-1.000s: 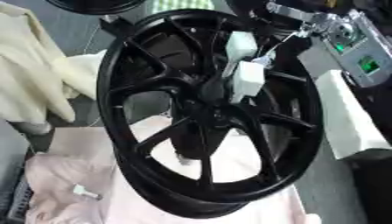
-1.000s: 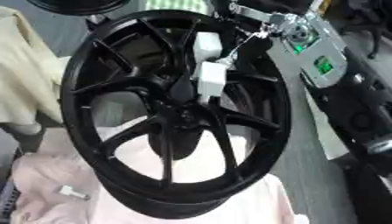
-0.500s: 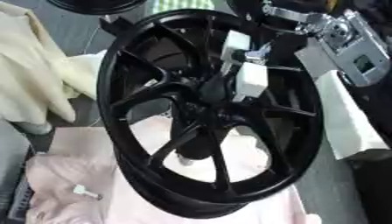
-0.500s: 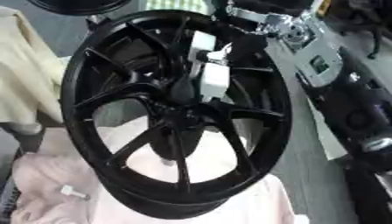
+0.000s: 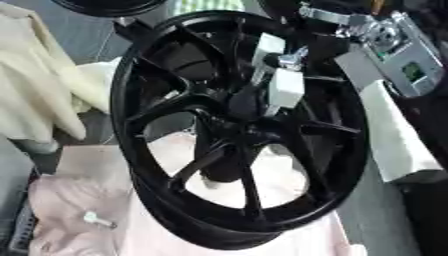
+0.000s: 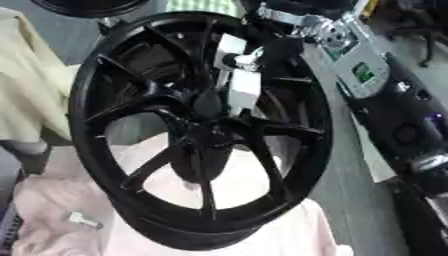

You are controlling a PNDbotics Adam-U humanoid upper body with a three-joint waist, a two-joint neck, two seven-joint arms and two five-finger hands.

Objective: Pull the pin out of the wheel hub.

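A black multi-spoke wheel hub (image 5: 157,107) lies on a pink cloth (image 5: 66,197), its face turned to me. My right arm (image 6: 354,62) reaches in from the upper right. Its hand (image 5: 285,88), beside two white-headed pegs, lies against the spokes just above the dark centre bore (image 5: 234,131). Whether it holds anything there is hidden. A small silver pin or bolt (image 5: 96,219) lies loose on the pink cloth at the lower left, apart from the wheel. My left hand shows in no view.
A cream cloth (image 5: 39,85) is heaped at the left. A white cloth (image 5: 395,137) lies to the right of the wheel. Part of another black wheel (image 5: 109,5) shows at the top edge. Dark equipment (image 6: 411,127) fills the right side.
My right wrist has barely moved, and the hand is still over the spokes above the centre. The wheel has turned slightly.
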